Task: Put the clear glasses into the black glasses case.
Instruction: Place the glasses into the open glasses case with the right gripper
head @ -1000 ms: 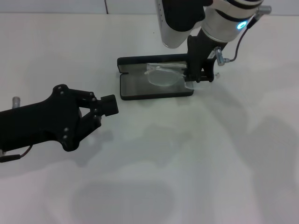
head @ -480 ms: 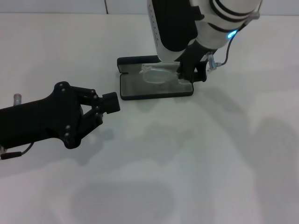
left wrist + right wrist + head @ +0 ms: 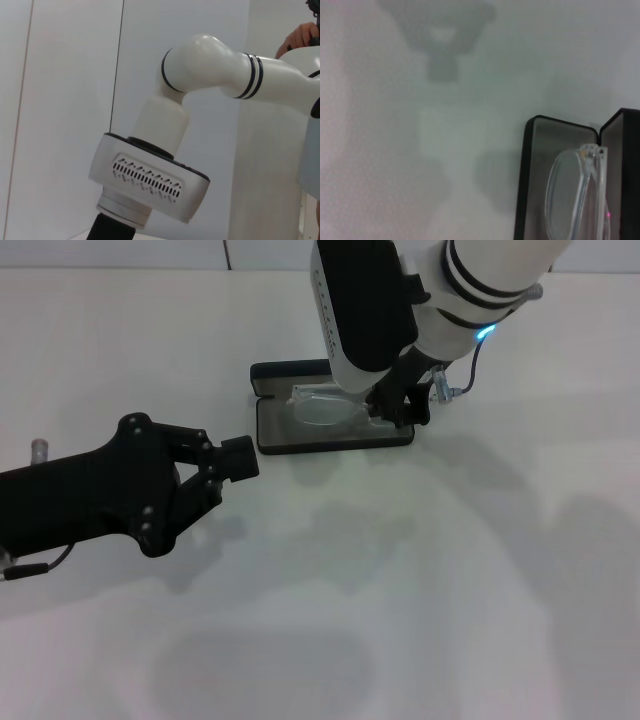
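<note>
The black glasses case (image 3: 300,438) lies open on the white table, grey lining up and its lid (image 3: 290,372) folded back on the far side. Over the open tray are the clear glasses (image 3: 318,408), with one end held by my right gripper (image 3: 386,412), which is shut on them at the case's right end. The right wrist view shows the clear glasses (image 3: 570,196) just above the lining of the case (image 3: 536,165). My left gripper (image 3: 240,458) hovers high to the case's front left, apart from it, fingers together and holding nothing.
The white table (image 3: 420,570) stretches bare in front of and to the right of the case. My right arm's white and black links (image 3: 365,300) lean over the case's far side. The left wrist view shows only the right arm (image 3: 210,70), a wall and a person's hand.
My right gripper has carried the clear glasses leftward along the case, from its right end toward its middle. The left gripper has crept slightly toward the case.
</note>
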`<act>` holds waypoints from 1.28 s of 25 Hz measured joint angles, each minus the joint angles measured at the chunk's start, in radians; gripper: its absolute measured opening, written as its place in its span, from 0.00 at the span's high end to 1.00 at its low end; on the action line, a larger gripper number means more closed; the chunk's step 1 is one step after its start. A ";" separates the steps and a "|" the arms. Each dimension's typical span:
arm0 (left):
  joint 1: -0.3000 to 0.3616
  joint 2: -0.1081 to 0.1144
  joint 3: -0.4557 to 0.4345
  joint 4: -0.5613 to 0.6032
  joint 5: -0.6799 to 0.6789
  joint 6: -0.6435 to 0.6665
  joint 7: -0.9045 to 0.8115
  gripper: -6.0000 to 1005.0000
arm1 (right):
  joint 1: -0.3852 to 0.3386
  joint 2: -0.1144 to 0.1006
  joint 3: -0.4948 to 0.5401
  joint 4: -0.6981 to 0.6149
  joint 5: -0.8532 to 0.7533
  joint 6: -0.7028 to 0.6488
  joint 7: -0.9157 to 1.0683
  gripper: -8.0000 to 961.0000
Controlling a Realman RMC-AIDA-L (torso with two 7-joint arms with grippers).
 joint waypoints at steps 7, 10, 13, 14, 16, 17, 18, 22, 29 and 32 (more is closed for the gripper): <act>-0.008 0.000 0.000 0.000 0.000 -0.001 0.000 0.88 | -0.011 0.000 -0.013 0.004 0.010 0.029 0.000 0.95; -0.010 0.000 0.000 0.000 0.000 -0.001 0.000 0.88 | -0.011 0.000 -0.013 0.005 0.010 0.031 0.001 0.94; -0.012 0.000 0.000 0.000 0.000 -0.001 0.000 0.88 | -0.006 0.000 -0.013 0.011 0.010 0.030 0.004 0.93; -0.014 0.000 0.000 0.000 0.000 -0.001 0.000 0.88 | -0.003 0.000 -0.012 0.015 0.010 0.030 0.006 0.93; -0.018 0.000 0.000 0.000 0.000 -0.002 0.000 0.88 | 0.002 0.000 -0.013 0.023 0.010 0.033 0.008 0.93; -0.019 0.000 0.000 0.000 0.000 -0.002 0.000 0.88 | 0.002 0.000 -0.014 0.023 0.010 0.033 0.008 0.93; -0.019 -0.001 0.000 0.000 0.000 -0.003 0.000 0.88 | 0.002 0.000 -0.014 0.023 0.010 0.033 0.008 0.92; -0.021 -0.001 0.000 0.000 0.000 -0.003 -0.001 0.87 | 0.002 0.000 -0.015 0.020 0.009 0.029 0.006 0.91; -0.024 -0.001 -0.012 0.000 0.000 -0.003 -0.002 0.87 | -0.011 0.000 -0.022 0.007 0.005 0.056 0.002 0.87; -0.024 0.000 -0.015 0.000 0.000 -0.003 -0.003 0.87 | -0.028 0.000 -0.028 -0.032 0.008 0.050 0.002 0.87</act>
